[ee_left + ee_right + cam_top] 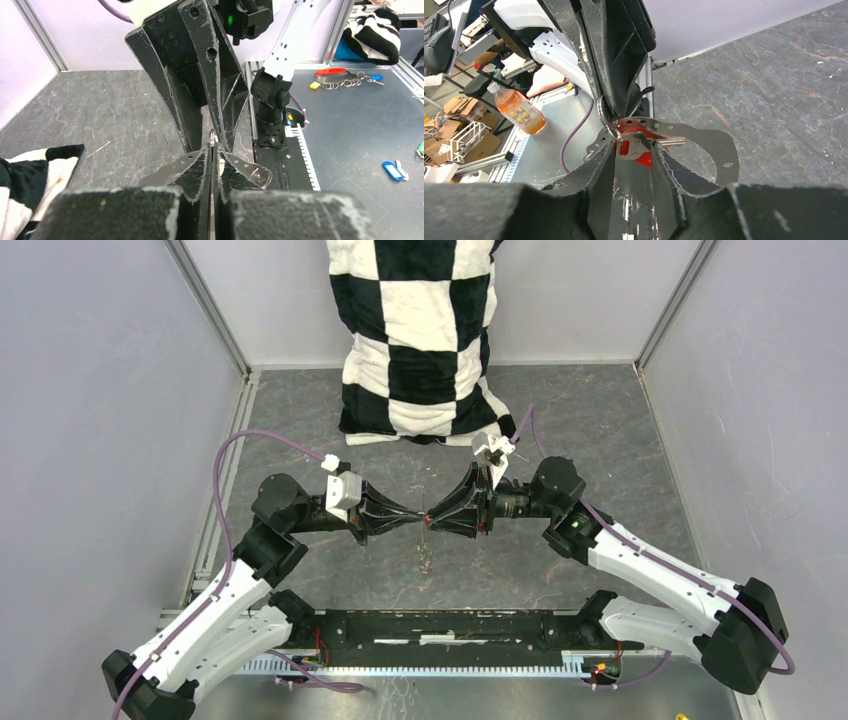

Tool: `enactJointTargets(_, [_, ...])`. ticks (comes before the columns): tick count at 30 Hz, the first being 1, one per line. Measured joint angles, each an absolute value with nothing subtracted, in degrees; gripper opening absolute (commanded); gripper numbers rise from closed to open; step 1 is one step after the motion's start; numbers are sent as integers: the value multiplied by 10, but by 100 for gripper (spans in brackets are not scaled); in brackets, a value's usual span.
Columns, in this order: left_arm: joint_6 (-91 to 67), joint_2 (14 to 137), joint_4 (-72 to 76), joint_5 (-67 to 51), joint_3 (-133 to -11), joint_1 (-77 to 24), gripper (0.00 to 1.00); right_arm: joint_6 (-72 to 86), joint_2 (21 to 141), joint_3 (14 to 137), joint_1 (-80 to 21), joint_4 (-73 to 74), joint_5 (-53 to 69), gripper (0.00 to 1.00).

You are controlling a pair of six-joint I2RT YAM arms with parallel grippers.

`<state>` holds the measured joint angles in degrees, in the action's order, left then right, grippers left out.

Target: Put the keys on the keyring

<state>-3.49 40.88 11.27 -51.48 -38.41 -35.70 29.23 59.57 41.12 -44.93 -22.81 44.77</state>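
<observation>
Closest to the right wrist lens are my own black right fingers [594,175], scuffed pale at the edges, with the red key [640,150] in the gap between them. Broadest of all is the dark grey marbled table [600,420], and at its far end a black-and-white checked blanket [420,340] slumps against the back wall. Above the middle of the table my two arms point at each other, and the left gripper [419,519] and right gripper [432,519] are tip to tip, well off the surface. My left fingers [200,165] are pressed together on the keyring [603,112], a thin silvery wire ring that sticks out from their tips. Touching that ring is the red key: a short bright metal blade lying crosswise, with red plastic showing under it. My right fingers stand partly apart around it; whether they actually press on it I cannot tell. Below the tips in the top view something fine and pale hangs down, too thin to make out.
</observation>
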Motion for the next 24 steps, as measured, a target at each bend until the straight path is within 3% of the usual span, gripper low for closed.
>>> enactJointTargets(7, [-35,409,113,-511,-387,-357,2,289,595,410,-449,-230,450,8])
enactJointTargets(15, [-39,409,111,-505,-387,-357,2,271,586,405,-449,-215,450,1])
enactJointTargets(21, [-38,409,106,-507,-387,-357,2,261,587,406,-450,-200,471,27])
enactJointTargets(24, [-38,407,107,-511,-387,-357,2,217,592,434,-450,-119,480,47])
